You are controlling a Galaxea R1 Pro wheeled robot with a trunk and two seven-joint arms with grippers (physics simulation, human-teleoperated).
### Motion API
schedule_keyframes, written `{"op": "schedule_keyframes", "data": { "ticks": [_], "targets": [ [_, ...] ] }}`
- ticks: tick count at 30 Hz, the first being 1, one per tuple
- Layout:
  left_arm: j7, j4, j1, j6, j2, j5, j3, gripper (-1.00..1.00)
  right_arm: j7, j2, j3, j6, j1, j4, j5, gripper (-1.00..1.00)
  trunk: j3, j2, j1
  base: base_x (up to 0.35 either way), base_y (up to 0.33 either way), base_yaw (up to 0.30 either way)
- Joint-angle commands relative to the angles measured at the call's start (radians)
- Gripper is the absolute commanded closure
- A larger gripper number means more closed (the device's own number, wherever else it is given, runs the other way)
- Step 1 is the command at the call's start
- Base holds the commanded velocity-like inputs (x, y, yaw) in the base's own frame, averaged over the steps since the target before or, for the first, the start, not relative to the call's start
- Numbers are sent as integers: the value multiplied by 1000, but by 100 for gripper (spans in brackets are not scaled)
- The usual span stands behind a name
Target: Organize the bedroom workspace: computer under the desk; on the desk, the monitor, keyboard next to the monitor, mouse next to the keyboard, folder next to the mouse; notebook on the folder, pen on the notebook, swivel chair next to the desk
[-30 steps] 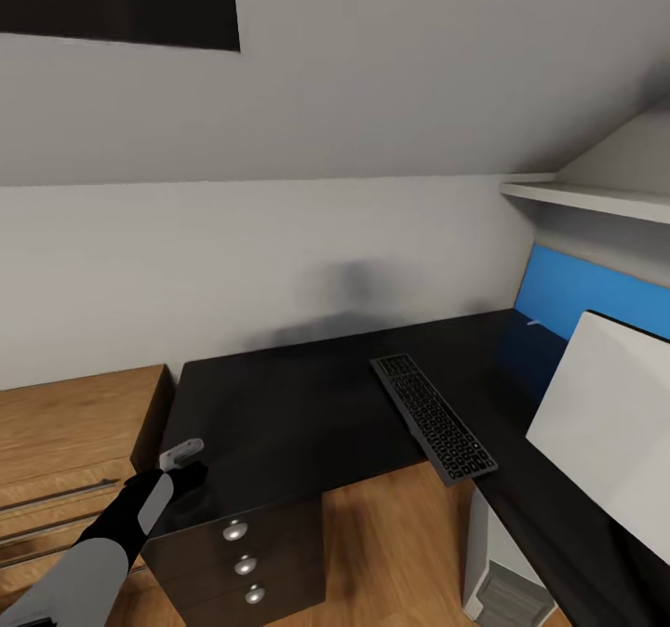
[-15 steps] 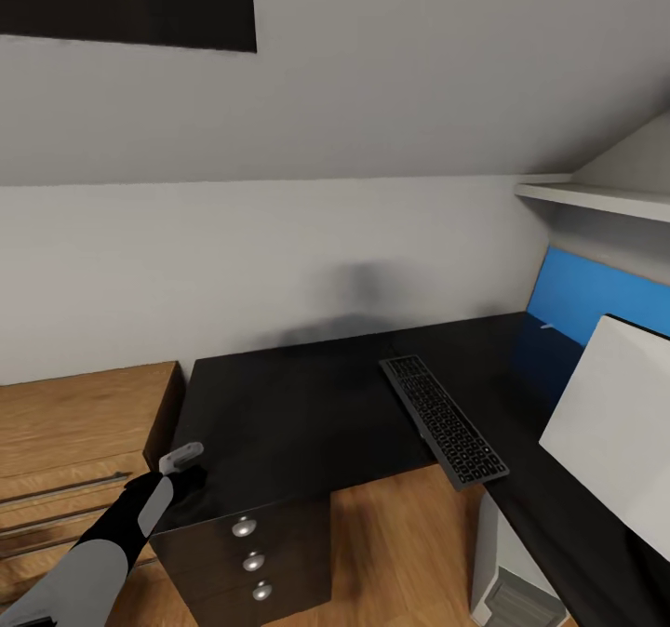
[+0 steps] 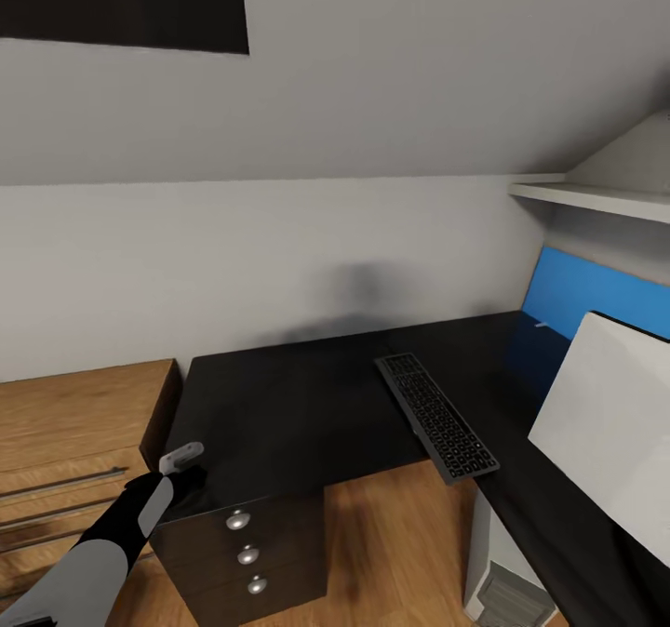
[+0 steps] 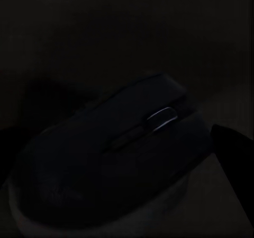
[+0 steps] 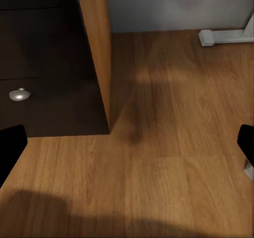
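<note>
A black desk runs along the wall and turns a corner at the right. On it lies a dark keyboard, overhanging the front edge, with the white-backed monitor to its right. The computer stands on the floor under the desk. At the desk's left front corner my left gripper is shut on the mouse. The left wrist view shows that dark mouse with its scroll wheel very close. My right gripper is open above the wooden floor, its fingertips far apart.
A drawer unit with silver knobs sits under the desk's left end. A wooden dresser stands left of it. A white shelf and a blue panel are at the right. Wooden floor lies in front.
The whole picture shifted slightly right and then back left, so the camera moved. My left gripper keeps its hold at the desk's corner.
</note>
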Motion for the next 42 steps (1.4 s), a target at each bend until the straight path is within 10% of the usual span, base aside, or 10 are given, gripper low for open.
{"op": "schedule_keyframes", "data": {
  "ticks": [1,26,27,42],
  "targets": [
    [6,13,0,9,0,24,2,100,-5,0,0,-2,-1,0,6,-100,-1,-1,0,-9,-28,0],
    [10,14,0,8,3,22,2,100,-4,0,0,-1,0,0,6,-100,-1,-1,0,7,23,0],
    [10,14,0,8,3,22,2,-100,-4,0,0,-1,0,0,6,-100,-1,-1,0,0,0,0],
    [6,14,0,7,4,21,2,-100,-4,0,1,-1,0,1,7,-100,2,6,-4,0,0,0]
  ]
}}
